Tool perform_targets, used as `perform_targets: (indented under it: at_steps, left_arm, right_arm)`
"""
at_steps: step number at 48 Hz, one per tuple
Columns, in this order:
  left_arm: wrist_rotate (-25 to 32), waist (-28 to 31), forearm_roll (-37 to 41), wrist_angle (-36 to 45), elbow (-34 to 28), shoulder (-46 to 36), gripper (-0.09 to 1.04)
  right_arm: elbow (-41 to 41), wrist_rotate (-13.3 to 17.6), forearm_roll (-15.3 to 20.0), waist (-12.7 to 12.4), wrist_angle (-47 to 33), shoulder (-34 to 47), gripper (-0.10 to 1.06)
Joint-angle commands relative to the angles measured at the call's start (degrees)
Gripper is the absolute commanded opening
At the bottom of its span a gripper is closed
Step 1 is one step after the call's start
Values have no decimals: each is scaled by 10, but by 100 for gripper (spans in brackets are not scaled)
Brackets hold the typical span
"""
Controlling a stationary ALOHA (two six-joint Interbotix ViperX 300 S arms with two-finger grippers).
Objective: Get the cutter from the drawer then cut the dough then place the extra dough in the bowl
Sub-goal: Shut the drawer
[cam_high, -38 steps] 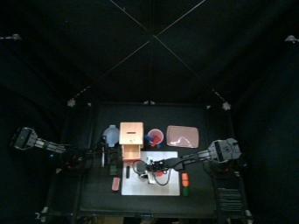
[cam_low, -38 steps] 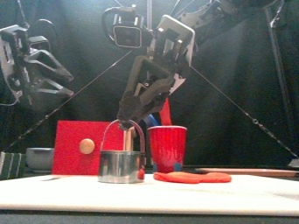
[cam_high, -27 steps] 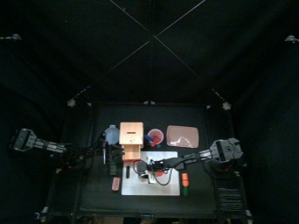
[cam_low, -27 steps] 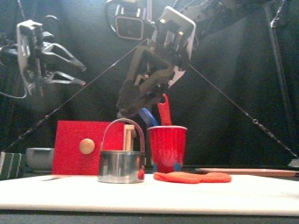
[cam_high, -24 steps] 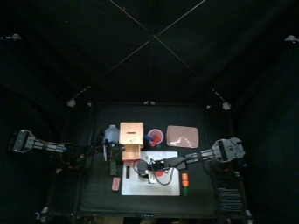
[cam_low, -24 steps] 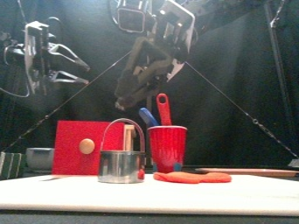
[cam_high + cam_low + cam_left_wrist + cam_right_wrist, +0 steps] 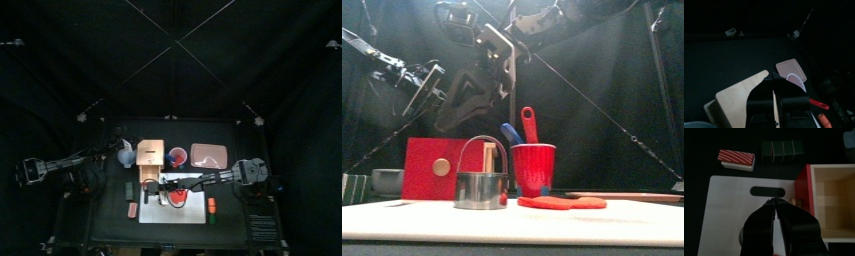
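The round metal cutter (image 7: 480, 186) stands upright on the white cutting board (image 7: 516, 216), its wire handle up and free. The flat red dough (image 7: 563, 202) lies just to its right. My right gripper (image 7: 477, 108) hangs well above the cutter, slightly open and holding nothing. In the right wrist view my right gripper (image 7: 773, 202) points down at the board (image 7: 737, 203) near its grip hole, beside the open red drawer (image 7: 803, 185). My left gripper (image 7: 425, 88) is in the air at the left, jaws together, over the wooden box (image 7: 741, 97). The blue-grey bowl (image 7: 386, 181) sits far left.
A red cup (image 7: 533, 168) holding a blue and a red knife stands behind the dough. The pink tray (image 7: 210, 155) lies at the back right. A dark green sushi roll (image 7: 782, 149) and a red-striped toy (image 7: 736, 158) lie off the board's left end.
My right gripper let go of the cutter's handle and rose up and to the left. The left arm swung down and inward toward the box. The cutter stayed put.
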Motion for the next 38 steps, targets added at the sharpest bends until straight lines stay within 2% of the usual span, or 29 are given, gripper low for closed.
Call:
perform_targets:
  at_steps: [1,7,12,18,38]
  left_arm:
    - [3,18,-21,21,-48,50,25]
    - [2,33,-25,67,-87,96,25]
    - [2,40,-25,104,-110,120,25]
    - [3,41,-25,129,-110,124,25]
    - [3,45,-25,156,-99,127,25]
  right_arm:
    - [-42,-2,-18,-2,40,6,49]
    - [-82,-2,-56,2,87,35,49]
    - [-107,-2,-71,2,107,53,49]
    - [-111,-1,-72,-4,109,60,49]
    - [-122,-1,-73,-49,83,67,49]
